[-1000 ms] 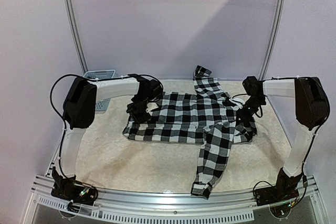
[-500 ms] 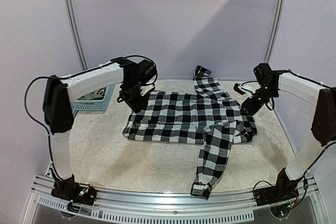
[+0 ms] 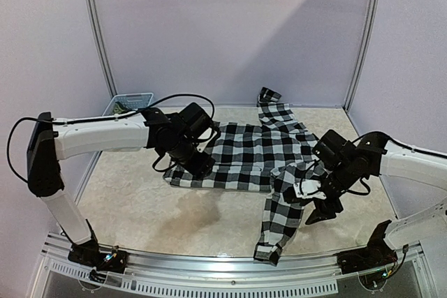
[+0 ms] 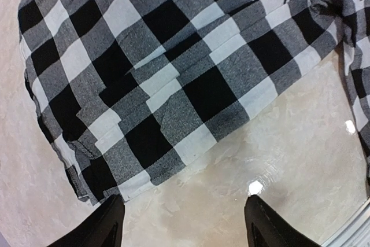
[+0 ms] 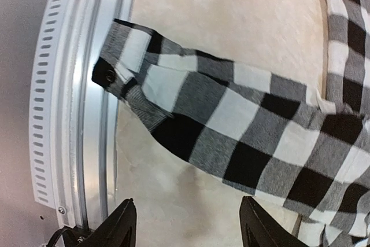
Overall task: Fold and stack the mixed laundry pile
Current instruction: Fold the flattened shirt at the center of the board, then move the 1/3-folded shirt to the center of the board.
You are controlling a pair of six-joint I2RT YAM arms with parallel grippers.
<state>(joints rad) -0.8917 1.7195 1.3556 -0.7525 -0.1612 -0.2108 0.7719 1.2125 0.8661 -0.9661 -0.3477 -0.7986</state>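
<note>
- Two arms reached over the pale marbled bench (image 3: 174, 207), with one garment spread out between them.
- At the far left corner stood a light blue plastic lattice basket (image 3: 130, 100), well apart from the cloth.
- The white-and-black left arm (image 3: 98, 134) stretched across to the left end of the black-and-white checked cloth shirt (image 3: 244, 148).
- The left arm's jaws were spread with nothing between them, and the black fingertips (image 4: 107, 227) hung over bare bench just beside the shirt's (image 4: 173, 73) hem corner.
- The checked shirt lay flat toward the far side of the bench, its body running left to right and one sleeve pointing at the back wall.
- Its other sleeve (image 3: 283, 214) ran down toward the near edge.
- That sleeve's buttoned cuff (image 5: 113, 73) reached the silver slotted metal rail (image 5: 69, 114) along the bench's near edge.
- The white-and-black right arm (image 3: 412, 162) bent low to the right of that sleeve.
- The right arm's jaws were spread and held nothing, with the fingertips (image 5: 263, 229) over bench beside the sleeve. They did not touch the cloth.
</note>
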